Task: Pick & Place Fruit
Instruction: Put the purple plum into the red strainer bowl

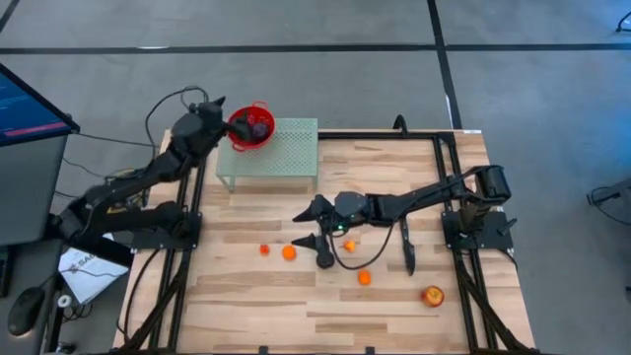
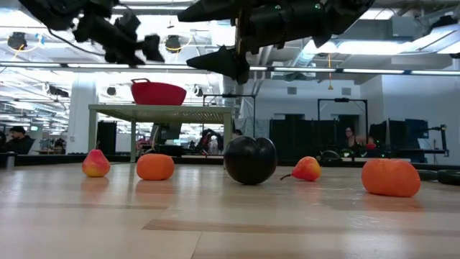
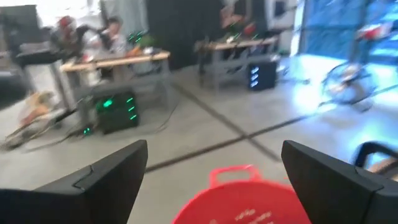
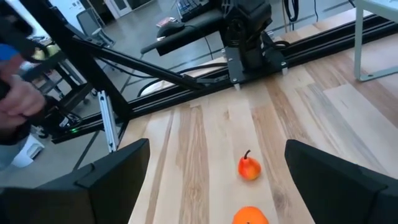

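Note:
A red bowl point(image 1: 252, 127) with dark purple fruit point(image 1: 257, 126) in it stands on a pale green perforated stand point(image 1: 281, 153) at the far left. My left gripper point(image 1: 219, 115) hovers open at the bowl's left rim; its wrist view shows the bowl point(image 3: 242, 199) below and between the fingers, untouched. My right gripper point(image 1: 312, 226) hangs open above the table's middle. Below and around it lie a dark plum point(image 2: 250, 160), orange fruit point(image 1: 289, 252) point(image 1: 365, 278) and small red-yellow fruit point(image 4: 249, 168) on the wood. A red-yellow apple-like fruit point(image 1: 432, 295) rests near the right front.
A slim black object point(image 1: 408, 247) lies on the table right of the loose fruit. Black rails point(image 1: 449, 168) frame the wooden top. A monitor point(image 1: 30, 104) and cables sit off the left edge. Bare wood runs along the near edge.

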You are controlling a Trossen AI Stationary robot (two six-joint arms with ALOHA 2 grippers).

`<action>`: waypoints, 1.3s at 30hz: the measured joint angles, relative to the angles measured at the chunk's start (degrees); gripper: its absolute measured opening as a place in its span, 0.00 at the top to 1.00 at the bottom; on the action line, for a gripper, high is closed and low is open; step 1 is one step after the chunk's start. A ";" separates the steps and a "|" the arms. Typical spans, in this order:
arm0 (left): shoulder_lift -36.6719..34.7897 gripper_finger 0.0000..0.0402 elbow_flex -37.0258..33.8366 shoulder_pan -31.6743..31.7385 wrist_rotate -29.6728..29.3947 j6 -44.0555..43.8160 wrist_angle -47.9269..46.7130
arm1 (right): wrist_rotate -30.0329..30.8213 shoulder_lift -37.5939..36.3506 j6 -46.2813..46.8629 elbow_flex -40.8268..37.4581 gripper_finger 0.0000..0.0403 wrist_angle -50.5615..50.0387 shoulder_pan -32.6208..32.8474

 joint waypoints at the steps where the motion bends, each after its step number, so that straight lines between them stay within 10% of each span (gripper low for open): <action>1: -1.33 0.09 0.00 -0.67 0.97 -0.01 -0.02 | 0.00 0.00 0.00 0.00 0.09 -0.30 -0.11; 11: -9.13 0.14 0.09 -20.25 11.59 2.61 -4.54 | 0.68 -5.75 -4.70 -0.04 0.09 -24.51 -0.08; 20: 2.34 0.26 0.07 -44.31 9.84 4.76 -10.94 | 8.59 -8.16 -15.72 -0.04 0.09 -50.23 3.55; 30: 20.06 0.29 0.00 -60.70 9.87 -4.36 -10.90 | 10.33 -1.69 -21.06 -0.02 0.09 -41.05 13.50; 39: 24.05 0.29 0.00 -62.52 9.53 -14.05 -10.59 | 15.15 7.36 -24.50 -0.01 0.09 -28.93 12.56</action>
